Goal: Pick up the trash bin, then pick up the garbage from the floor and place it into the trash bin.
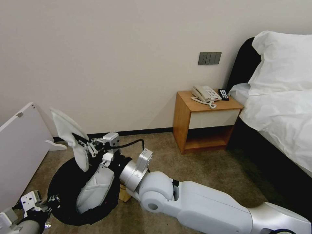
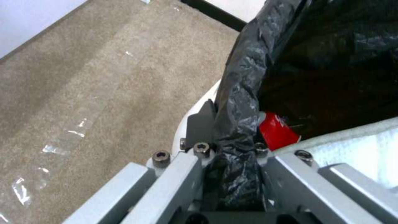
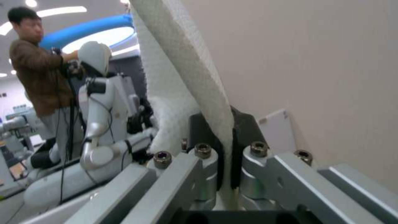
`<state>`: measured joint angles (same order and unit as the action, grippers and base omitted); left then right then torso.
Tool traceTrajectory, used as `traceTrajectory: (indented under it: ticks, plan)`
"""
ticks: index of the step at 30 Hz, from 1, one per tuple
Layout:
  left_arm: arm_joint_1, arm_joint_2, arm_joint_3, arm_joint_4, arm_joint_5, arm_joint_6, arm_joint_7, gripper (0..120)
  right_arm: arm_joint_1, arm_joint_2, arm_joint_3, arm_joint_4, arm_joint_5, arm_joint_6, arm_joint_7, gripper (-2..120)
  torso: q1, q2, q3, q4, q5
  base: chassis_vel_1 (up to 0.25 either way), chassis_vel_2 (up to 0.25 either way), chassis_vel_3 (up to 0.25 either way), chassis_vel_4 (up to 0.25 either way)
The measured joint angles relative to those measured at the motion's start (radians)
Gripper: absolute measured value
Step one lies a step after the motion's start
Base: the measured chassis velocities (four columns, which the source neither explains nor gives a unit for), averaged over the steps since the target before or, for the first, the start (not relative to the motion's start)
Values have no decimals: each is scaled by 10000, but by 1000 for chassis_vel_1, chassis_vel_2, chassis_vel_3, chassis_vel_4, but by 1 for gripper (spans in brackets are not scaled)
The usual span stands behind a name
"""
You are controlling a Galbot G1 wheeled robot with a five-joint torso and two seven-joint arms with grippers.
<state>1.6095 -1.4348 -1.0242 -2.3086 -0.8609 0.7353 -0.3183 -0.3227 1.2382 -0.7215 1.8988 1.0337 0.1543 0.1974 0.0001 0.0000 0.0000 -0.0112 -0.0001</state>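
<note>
Carpet (image 1: 201, 169) lies open between the white panel (image 1: 19, 146) and the nightstand (image 1: 204, 120). Low at left, the left gripper (image 2: 232, 149) clamps the trash bin (image 1: 65, 182) rim. Above the bin, the right gripper (image 1: 85, 145), arm stretched leftward, pinches one white slipper (image 1: 70, 136); another slipper (image 1: 94, 188) lies inside.

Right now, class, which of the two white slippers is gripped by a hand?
The raised slipper, pinched by the right hand above the trash bin; the other slipper lies inside it.
</note>
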Motion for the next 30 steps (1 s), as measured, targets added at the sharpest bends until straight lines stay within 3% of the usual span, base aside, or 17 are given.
traceTrajectory:
  ticks: [30]
  plan:
    - [-74, 25, -89, -70, -99, 2, -10, 2, -993, 12, -1034, -1230, -747, 361, -316, 1, 0, 0, 0, 0, 1, 0, 0, 0, 0]
